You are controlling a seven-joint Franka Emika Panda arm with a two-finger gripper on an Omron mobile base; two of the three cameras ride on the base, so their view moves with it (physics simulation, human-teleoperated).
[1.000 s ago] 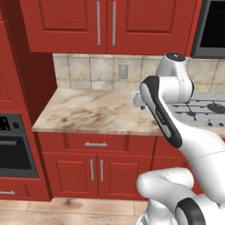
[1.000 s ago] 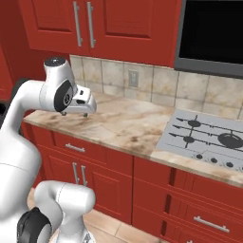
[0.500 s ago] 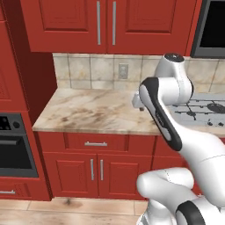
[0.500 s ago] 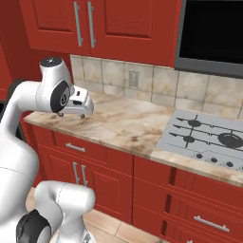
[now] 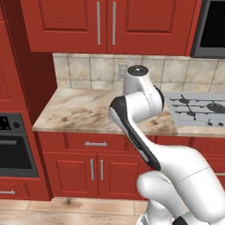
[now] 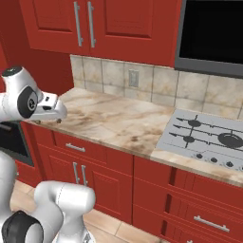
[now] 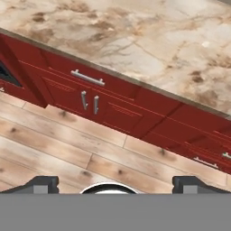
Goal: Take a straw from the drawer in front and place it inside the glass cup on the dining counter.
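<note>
Hand view: drawer [image 7: 85, 81] up and left of centre, shut, panelled red front flush under the marbled worktop [image 7: 135, 36] edge, short silver bar handle [image 7: 87, 77] lying along it. Two cabinet doors [image 7: 88, 106] with vertical handles right below. Fingertips [image 7: 43, 184] at the bottom edge, far left and far right, spread as wide as they go, nothing between them, nothing touched. Gripper [image 7: 115, 184] well apart from the drawer, looking down over wooden floor [image 7: 54, 149] planks in front of the cabinet run. Narrower red drawers [image 7: 203, 149] to the right, small handles.

Left base view: same drawer [image 5: 95, 143] below the worktop [image 5: 79, 112], handle [image 5: 96, 143] centred, closed. White arm [image 5: 140, 127] bent in front of the counter, elbow over the worktop edge, hand hidden behind the arm. Gas hob [image 5: 195, 107] to the right, tiled backsplash [image 5: 88, 70] behind, tall upper cabinets [image 5: 105, 24] above, oven [image 5: 13, 145] at the left.

Right base view: gripper [image 6: 50, 119] at the left, over the worktop's [image 6: 128, 121] front left corner, above and just left of the drawer [image 6: 76, 147]; fingers too small to tell there. Drawer handle [image 6: 75, 147] untouched. Hob [image 6: 209, 137] at the right, dark microwave [image 6: 213, 33] above it.

Straw, cup, dining counter: location cannot be told.
</note>
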